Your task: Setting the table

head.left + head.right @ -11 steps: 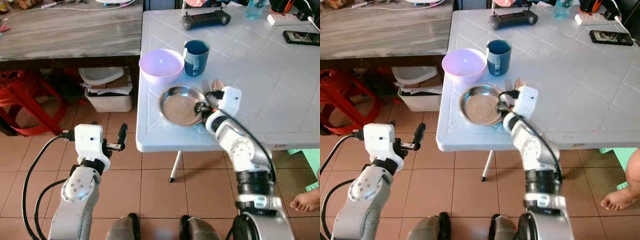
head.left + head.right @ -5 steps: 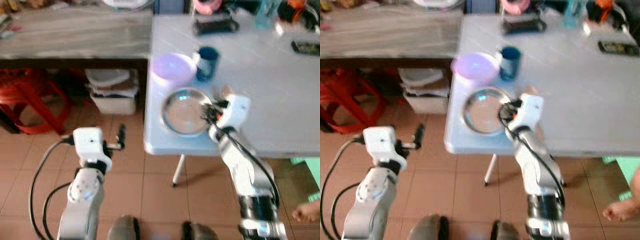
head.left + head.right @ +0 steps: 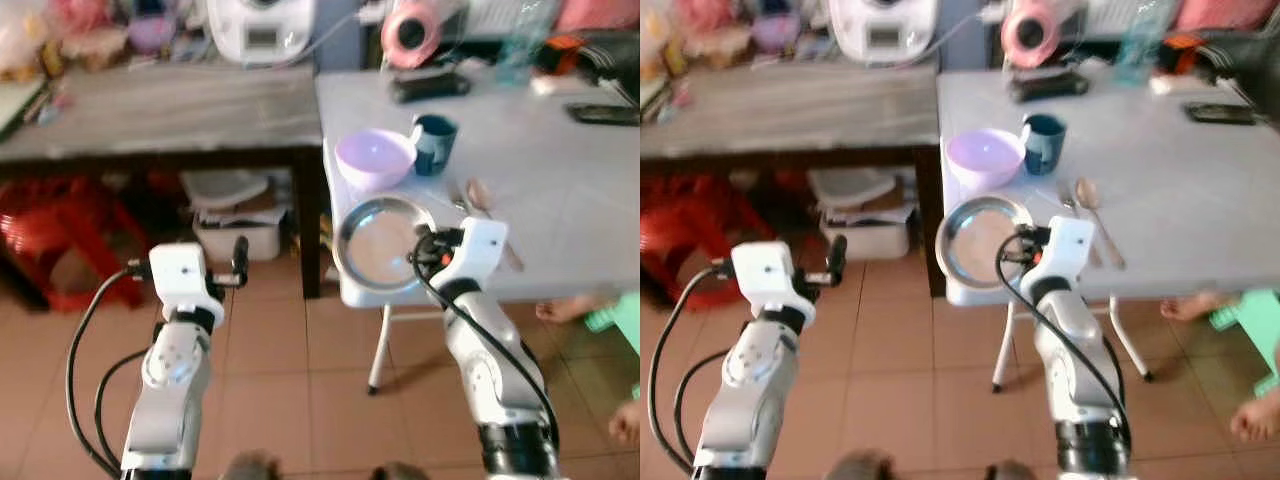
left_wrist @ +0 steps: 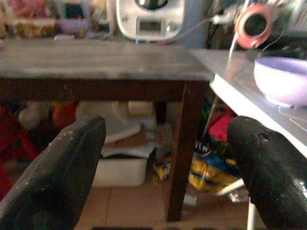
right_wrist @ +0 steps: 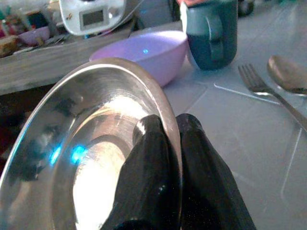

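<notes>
A round steel plate (image 3: pixel 375 245) is at the front left corner of the white table (image 3: pixel 570 180). My right gripper (image 3: pixel 422 250) is shut on its right rim, and in the right wrist view the plate (image 5: pixel 91 143) tilts up from the tabletop between the two black fingers (image 5: pixel 153 158). Behind the plate stand a purple bowl (image 3: pixel 375 157) and a blue mug (image 3: pixel 435 143). A fork (image 3: pixel 1068 200) and a spoon (image 3: pixel 1087 192) lie to the right of the plate. My left gripper (image 3: pixel 238 262) is open in the air, left of the table, holding nothing.
A wooden table (image 3: pixel 170 110) stands to the left, with a white bin (image 3: pixel 235 215) and a red stool (image 3: pixel 60 220) beneath it. A controller (image 3: pixel 430 85) and a phone (image 3: pixel 600 113) lie at the back of the white table. A person's foot (image 3: pixel 560 310) is on the floor at right.
The whole view has shifted back and up, so the camera moved. My right gripper stays shut on the plate, which now sits nearer the table's front left corner.
</notes>
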Robot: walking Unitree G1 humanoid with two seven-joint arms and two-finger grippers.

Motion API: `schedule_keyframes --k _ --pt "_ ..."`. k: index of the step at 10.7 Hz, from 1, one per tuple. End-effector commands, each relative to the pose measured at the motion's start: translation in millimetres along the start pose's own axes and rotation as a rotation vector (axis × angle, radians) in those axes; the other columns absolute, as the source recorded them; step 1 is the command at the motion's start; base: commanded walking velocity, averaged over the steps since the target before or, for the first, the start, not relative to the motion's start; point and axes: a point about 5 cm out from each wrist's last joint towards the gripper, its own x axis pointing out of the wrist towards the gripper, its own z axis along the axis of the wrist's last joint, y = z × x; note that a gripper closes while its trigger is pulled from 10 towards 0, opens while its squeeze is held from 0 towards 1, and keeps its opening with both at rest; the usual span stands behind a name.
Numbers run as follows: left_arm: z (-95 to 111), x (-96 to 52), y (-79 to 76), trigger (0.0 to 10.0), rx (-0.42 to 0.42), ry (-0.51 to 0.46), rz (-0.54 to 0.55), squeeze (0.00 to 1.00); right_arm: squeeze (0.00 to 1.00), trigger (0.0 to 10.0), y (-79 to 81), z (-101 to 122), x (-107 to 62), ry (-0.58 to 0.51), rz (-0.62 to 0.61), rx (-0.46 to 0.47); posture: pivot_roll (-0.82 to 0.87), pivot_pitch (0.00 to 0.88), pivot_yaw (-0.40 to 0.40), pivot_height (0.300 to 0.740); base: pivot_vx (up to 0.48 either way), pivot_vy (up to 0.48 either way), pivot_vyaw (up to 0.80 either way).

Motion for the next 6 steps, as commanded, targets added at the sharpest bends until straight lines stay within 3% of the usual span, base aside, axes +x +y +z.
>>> schedule_keyframes --k 1,2,4,6 --pt "-1.3 -0.1 7.2 10.0 0.030 0.004 0.011 0.00 0.00 0.0 12.3 6.0 4.1 -0.032 0.044 -0.006 0.01 0.000 0.035 0.740 0.000 0.469 0.00" --pt "-1.4 3.0 4.4 10.0 0.041 0.005 0.000 0.00 0.00 0.0 13.4 11.5 6.1 -0.064 0.052 -0.026 0.00 0.000 0.040 0.740 0.000 0.428 0.00" --pt "-4.4 3.8 3.3 10.0 0.042 0.009 -0.002 0.00 0.00 0.0 21.9 11.3 7.4 -0.073 0.074 -0.015 -0.01 0.000 0.052 0.740 0.298 0.375 0.00" --pt "6.6 13.6 -2.8 10.0 0.045 -0.033 -0.033 0.00 0.00 0.0 31.4 13.0 9.4 -0.082 0.103 -0.015 0.01 0.000 0.035 0.740 0.354 0.324 0.00"
